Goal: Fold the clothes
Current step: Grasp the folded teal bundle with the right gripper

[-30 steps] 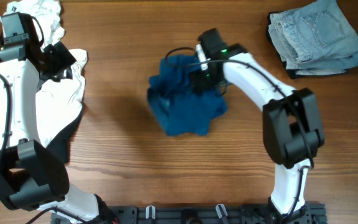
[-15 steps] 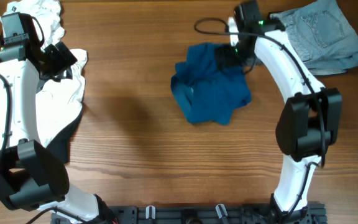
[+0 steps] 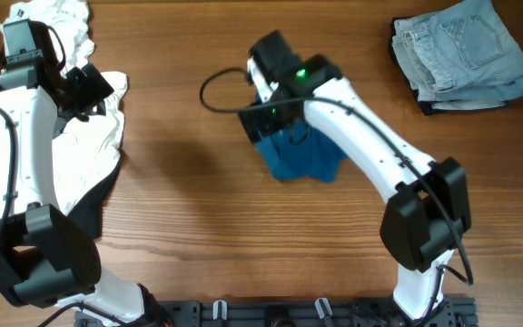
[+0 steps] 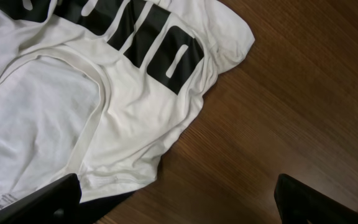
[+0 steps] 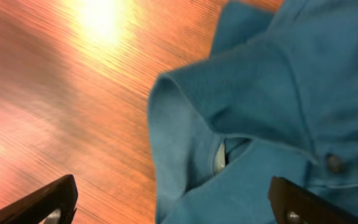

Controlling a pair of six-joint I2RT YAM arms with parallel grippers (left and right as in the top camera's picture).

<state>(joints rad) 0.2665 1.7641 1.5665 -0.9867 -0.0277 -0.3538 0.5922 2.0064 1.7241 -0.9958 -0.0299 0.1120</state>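
A crumpled dark teal-blue shirt (image 3: 302, 156) lies mid-table. My right gripper (image 3: 263, 116) hovers open over its upper left edge. In the right wrist view the shirt (image 5: 260, 93) fills the right half, a small button (image 5: 333, 163) showing, and the right gripper (image 5: 173, 186) straddles the cloth's edge with nothing clamped. At the left, a white tee (image 3: 84, 145) with black lettering (image 4: 142, 37) lies spread over a black garment (image 3: 107, 193). My left gripper (image 3: 84, 86) stands open above the tee; from the wrist, the left gripper (image 4: 176, 186) spans the tee's hem and bare wood.
Folded pale-blue denim jeans (image 3: 466, 54) rest at the far right corner. The wooden table (image 3: 180, 227) shows bare between the two piles. A black cable loops beside the right wrist (image 3: 216, 91).
My right arm swung from the shirt's far right side, near the jeans, over to its upper left edge. The teal shirt shifted and now lies more bunched. The left arm has not moved.
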